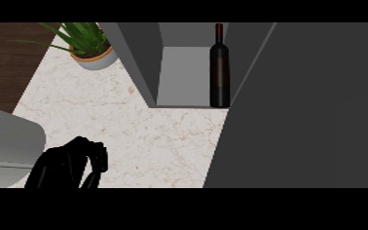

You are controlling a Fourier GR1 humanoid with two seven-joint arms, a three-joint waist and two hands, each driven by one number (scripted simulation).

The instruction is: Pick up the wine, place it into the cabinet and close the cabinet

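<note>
Head view shows the dark glass wine bottle with a slim neck (219, 70) standing upright inside the open grey cabinet (140, 58), on its pale floor near the front lip and close against the right-hand wall. The cabinet's wide dark grey door (295, 107) is swung open and fills the right side of the view. On the pale marble table (144, 122), the left robot hand (72, 168) rests low at the left, fingers curled with nothing in them. The right robot hand does not show at all. A green plant in a grey and orange pot (92, 53) sits at the far left corner, well apart from the bottle.

By my judgement, glass of this kind would be rigid, smooth and rather slippery, fairly heavy if full, and breakable if knocked over. Being tall and narrow it would tip easily, so any hold belongs round the broad cylindrical body, not the thin neck. With the bottle already housed, the door is likely the part to handle next.
</note>
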